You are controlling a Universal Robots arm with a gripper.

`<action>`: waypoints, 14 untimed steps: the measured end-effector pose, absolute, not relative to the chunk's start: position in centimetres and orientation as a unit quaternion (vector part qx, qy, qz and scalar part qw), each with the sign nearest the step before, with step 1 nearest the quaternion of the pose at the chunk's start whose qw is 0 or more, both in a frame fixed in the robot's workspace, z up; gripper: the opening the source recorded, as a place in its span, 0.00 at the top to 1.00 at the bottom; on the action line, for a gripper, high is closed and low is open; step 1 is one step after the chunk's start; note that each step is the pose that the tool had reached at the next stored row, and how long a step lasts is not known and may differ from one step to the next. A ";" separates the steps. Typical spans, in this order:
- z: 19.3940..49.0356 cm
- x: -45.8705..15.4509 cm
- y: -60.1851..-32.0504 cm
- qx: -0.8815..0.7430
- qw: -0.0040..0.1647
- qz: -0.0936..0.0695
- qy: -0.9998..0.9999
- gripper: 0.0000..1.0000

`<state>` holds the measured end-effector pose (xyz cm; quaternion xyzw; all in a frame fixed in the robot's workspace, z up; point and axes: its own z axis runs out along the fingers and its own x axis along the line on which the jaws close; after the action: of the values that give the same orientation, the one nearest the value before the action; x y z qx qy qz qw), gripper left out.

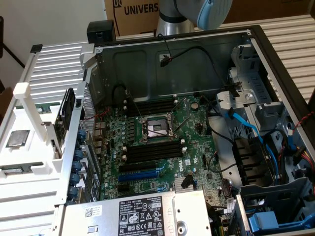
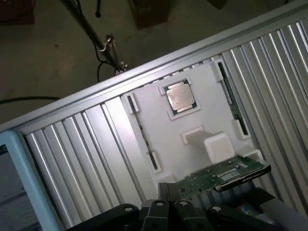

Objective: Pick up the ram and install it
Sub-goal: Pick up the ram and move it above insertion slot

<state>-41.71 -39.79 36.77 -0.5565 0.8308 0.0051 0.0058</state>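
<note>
Two ram sticks stand on edge in a white holder on either side of a loose processor chip: one dark-green stick and one thin dark stick. The exterior view shows the same sticks at the holder's far side and near side. My gripper shows only as black parts at the wrist view's edge, well above the holder and touching nothing. In the exterior view only the arm shows, behind the case. Black memory slots lie on the motherboard.
A graphics card stands on edge in the holder, by the case wall. The open computer case holds a processor socket, a blue expansion slot, cables, drive cages and a power supply. A ribbed metal table surrounds everything.
</note>
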 end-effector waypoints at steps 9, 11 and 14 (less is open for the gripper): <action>36.2 -42.0 -39.8 -0.611 0.004 0.007 0.791 0.90; 36.0 -42.0 -39.8 -0.633 0.003 0.007 0.774 0.90; 35.6 -42.0 -39.8 -0.651 0.003 0.007 0.759 0.90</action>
<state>-41.98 -39.79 35.60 -0.6510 0.7590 0.0071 0.0035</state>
